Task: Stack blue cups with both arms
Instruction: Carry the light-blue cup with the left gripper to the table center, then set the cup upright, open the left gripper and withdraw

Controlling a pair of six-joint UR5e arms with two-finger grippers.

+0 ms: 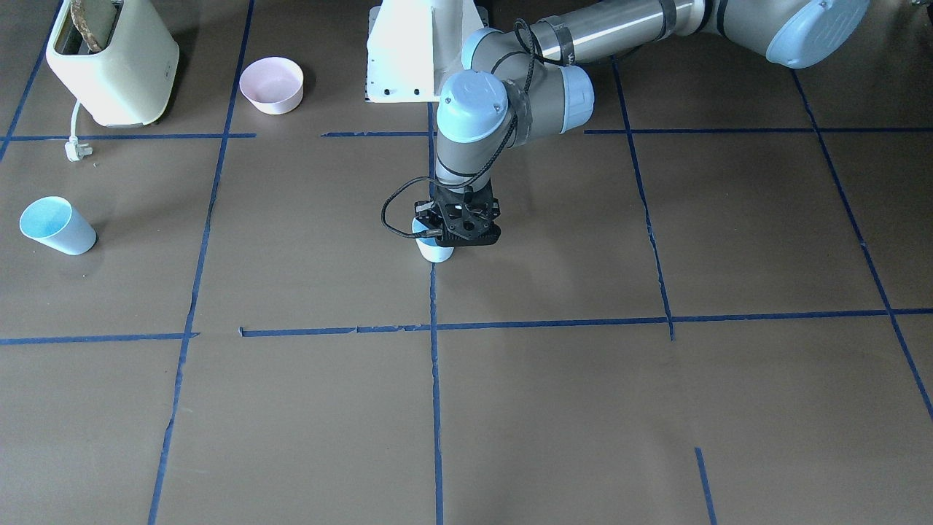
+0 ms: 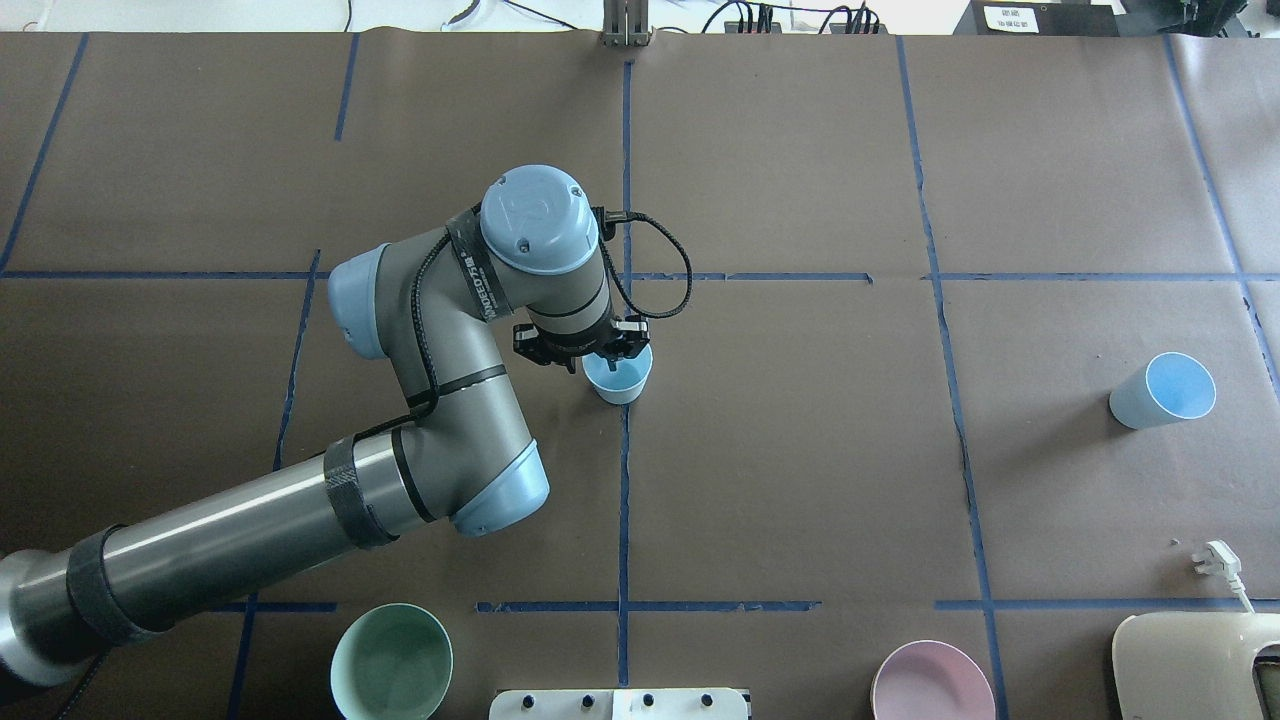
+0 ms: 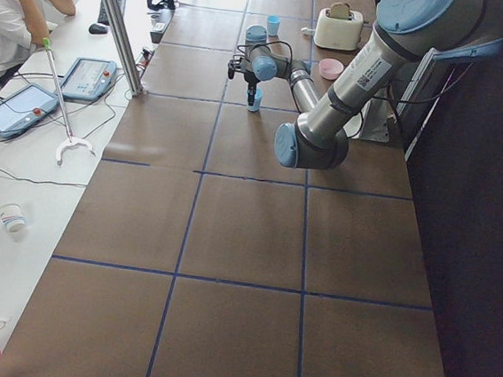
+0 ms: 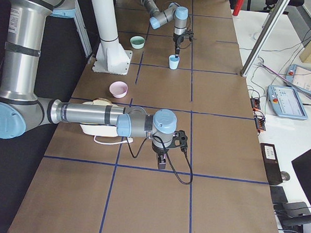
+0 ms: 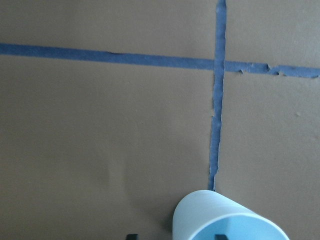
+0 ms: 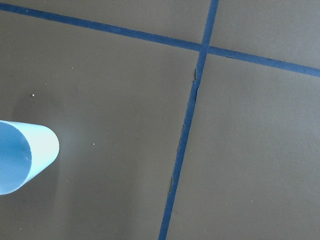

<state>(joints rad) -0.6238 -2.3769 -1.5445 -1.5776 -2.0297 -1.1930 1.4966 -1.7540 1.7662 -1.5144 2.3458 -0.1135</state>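
One blue cup (image 2: 620, 381) stands upright at the table's middle, on a blue tape line; it also shows in the front view (image 1: 435, 252) and the left wrist view (image 5: 227, 220). My left gripper (image 2: 584, 352) hangs straight over its rim, jaws apart, with one fingertip (image 5: 220, 236) inside the cup and the other outside its wall. The second blue cup (image 2: 1162, 390) stands alone far to the right, and shows at the left edge of the right wrist view (image 6: 22, 157). My right gripper (image 4: 163, 161) shows only in the exterior right view, so I cannot tell whether it is open or shut.
A pink bowl (image 2: 930, 682) and a mint-green bowl (image 2: 390, 662) sit near the white base pedestal (image 1: 408, 58). A cream toaster (image 1: 113, 62) with a loose plug (image 1: 76, 151) stands in the corner near the second cup. An operator sits beside the table's far side.
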